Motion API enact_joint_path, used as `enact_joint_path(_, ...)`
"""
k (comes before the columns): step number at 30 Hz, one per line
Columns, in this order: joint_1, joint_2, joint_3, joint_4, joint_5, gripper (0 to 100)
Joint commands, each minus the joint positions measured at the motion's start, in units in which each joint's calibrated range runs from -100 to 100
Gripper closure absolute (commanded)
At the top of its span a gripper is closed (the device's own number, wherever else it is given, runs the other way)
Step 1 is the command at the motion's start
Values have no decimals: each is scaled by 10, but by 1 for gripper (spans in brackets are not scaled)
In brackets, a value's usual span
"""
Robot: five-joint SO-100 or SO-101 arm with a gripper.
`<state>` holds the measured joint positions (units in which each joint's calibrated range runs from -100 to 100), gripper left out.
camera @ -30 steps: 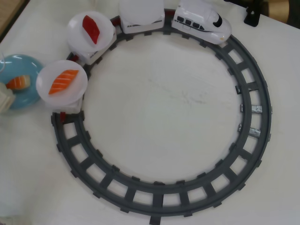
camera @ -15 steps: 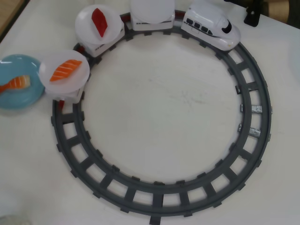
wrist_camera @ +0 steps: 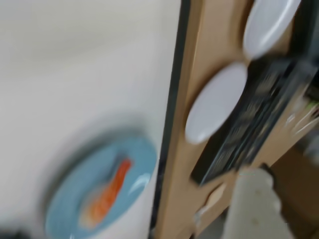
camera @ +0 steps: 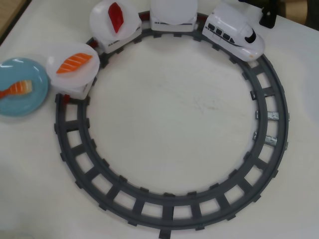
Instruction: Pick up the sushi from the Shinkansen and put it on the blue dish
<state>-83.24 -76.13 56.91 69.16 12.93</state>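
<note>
The shrimp sushi [camera: 17,88] lies on the blue dish [camera: 22,107] at the far left of the overhead view, beside the track. The blurred wrist view also shows the sushi [wrist_camera: 107,194] lying on the blue dish [wrist_camera: 70,204], near the table edge. The white Shinkansen [camera: 234,32] stands on the track at the top right. It pulls cars topped with white plates. One plate [camera: 173,10] is empty, one holds a red piece [camera: 115,17], and one holds a salmon slab [camera: 75,63]. No gripper shows in either view.
A grey circular track [camera: 169,206] fills most of the white table. A black object [camera: 269,15] stands at the top right edge. In the wrist view a wooden surface [wrist_camera: 209,50] with two white ovals [wrist_camera: 217,102] lies past the table edge.
</note>
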Motion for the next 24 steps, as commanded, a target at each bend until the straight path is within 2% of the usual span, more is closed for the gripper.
enact_joint_path(1,-30,-138,95,-8,-9,87)
enact_joint_path(5,-33,-230,173,-6,-24,87)
enact_joint_path(13,-44,-211,232,-8,-25,86)
enact_joint_path(21,-154,-218,340,-18,-25,86)
enact_joint_path(24,-153,-218,374,-49,-25,86)
